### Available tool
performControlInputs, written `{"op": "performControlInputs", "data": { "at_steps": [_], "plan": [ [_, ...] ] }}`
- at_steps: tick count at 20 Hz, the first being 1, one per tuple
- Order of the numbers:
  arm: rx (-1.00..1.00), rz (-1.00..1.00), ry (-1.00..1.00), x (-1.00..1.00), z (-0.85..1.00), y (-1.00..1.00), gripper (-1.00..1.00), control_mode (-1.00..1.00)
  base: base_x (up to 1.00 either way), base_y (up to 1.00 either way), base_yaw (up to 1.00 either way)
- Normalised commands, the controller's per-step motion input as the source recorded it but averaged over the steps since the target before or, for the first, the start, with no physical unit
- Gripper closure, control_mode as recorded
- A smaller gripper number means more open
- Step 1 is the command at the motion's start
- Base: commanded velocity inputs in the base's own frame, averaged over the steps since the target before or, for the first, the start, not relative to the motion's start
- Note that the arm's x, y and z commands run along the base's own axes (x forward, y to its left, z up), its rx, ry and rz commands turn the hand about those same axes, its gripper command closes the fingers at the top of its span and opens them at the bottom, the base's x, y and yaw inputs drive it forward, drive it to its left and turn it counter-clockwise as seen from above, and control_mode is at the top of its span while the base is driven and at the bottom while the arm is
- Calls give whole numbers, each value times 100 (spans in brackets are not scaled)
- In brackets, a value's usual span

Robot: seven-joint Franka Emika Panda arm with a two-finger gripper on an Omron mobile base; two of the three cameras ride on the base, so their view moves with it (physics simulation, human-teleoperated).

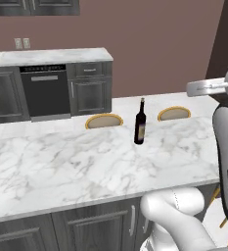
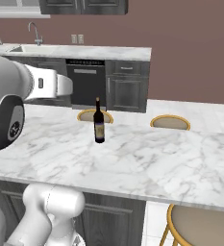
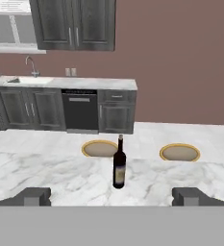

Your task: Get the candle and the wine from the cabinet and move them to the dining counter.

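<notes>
The wine [image 3: 119, 163] is a tall, nearly black glass bottle with a slim neck, a reddish cap and a cream-gold label, standing upright on the dining counter [image 3: 46, 173], a long, wide slab of white marble with grey veins, smooth and flat, carried on dark grey panelled cabinets. Seen from the hand, the bottle stands ahead of the claw [image 3: 111, 196], between the lines of its two dark finger tips and well apart from both. Beyond the bottle, at the counter's far edge, two round wooden stools [image 3: 100, 148] with tan seats and golden rims peek up, one just behind the bottle, the other [image 3: 180, 153] off to the right. Farther ahead runs a second marble top over dark cabinets, with a black dishwasher [image 3: 79, 110], a sink with a curved tap [image 3: 31, 65] to the left, and dark wall cabinets [image 3: 73, 24] above against a dull reddish-brown wall. Nothing lies between the claw and the bottle. The claw is released, its jaws spread as wide as they go, holding nothing and touching nothing
</notes>
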Motion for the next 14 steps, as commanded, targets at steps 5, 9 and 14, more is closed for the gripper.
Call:
{"op": "performControlInputs", "data": {
  "at_steps": [5,9,14],
  "plan": [
    [0,1,3,-1,4,9,-100,-100,0,0,0],
    [0,2,1,-2,0,8,-100,-100,0,0,0],
    [0,0,8,-8,0,12,-100,-100,0,0,0]
  ]
}}
